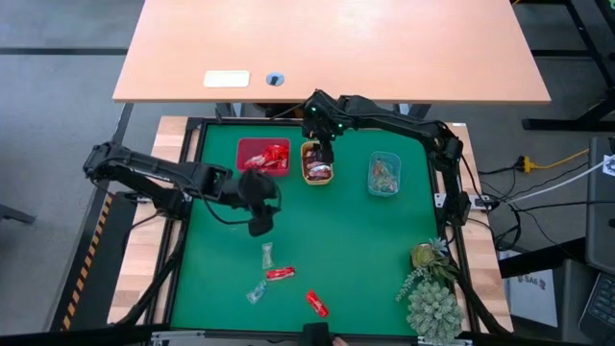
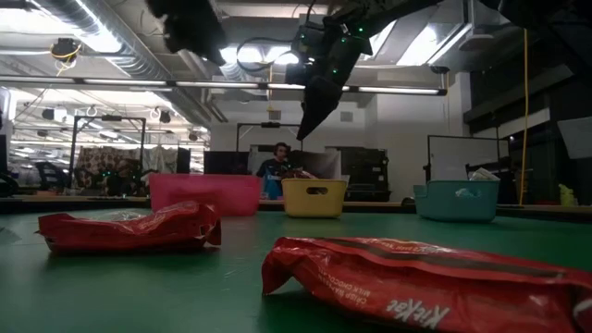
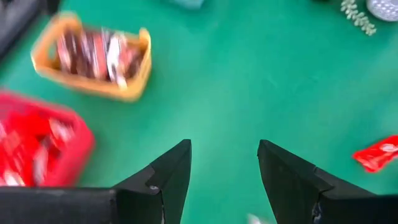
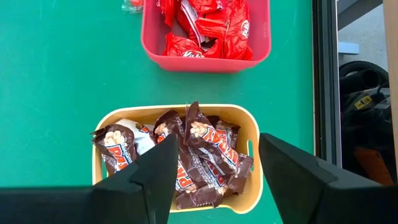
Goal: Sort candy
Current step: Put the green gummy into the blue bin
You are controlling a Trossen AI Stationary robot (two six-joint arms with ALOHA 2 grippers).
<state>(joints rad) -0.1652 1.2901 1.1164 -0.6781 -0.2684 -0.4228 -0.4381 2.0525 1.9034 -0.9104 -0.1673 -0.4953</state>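
Pincers both stood apart at that moment, neither one clamped on anything. The right pincer [image 4: 214, 171] hung directly above the orange tray [image 1: 318, 179], its two dark fingers [image 4: 146, 180] spread wide over a heap of brown-and-white bars [image 4: 199, 155] piled inside. From the high view that right arm reached in from the far right corner of the counter [image 1: 365, 250], its tip over the middle tray of the three.

Just beside the orange tray sat the red tray [image 1: 248, 147], stuffed with shiny red sweets [image 4: 208, 25]. On the other side, a little apart, stood the teal tray [image 1: 384, 189] with a few greenish pieces in it.

The left pincer [image 3: 224, 171] hovered over bare green, near the red tray, fingers open with nothing between them.

Loose candy lay on the near half of the counter: a clear greenish sweet [image 1: 267, 256], a red sweet [image 1: 280, 274] just beside it, another clear one [image 1: 256, 292] below, and a second red piece [image 1: 317, 304] nearer the front edge. At table height two red wrappers [image 2: 129, 228] filled the foreground.

A spiky green plant [image 1: 432, 298] sat at the front right corner. A person [image 2: 275, 166] was seated in the room beyond.
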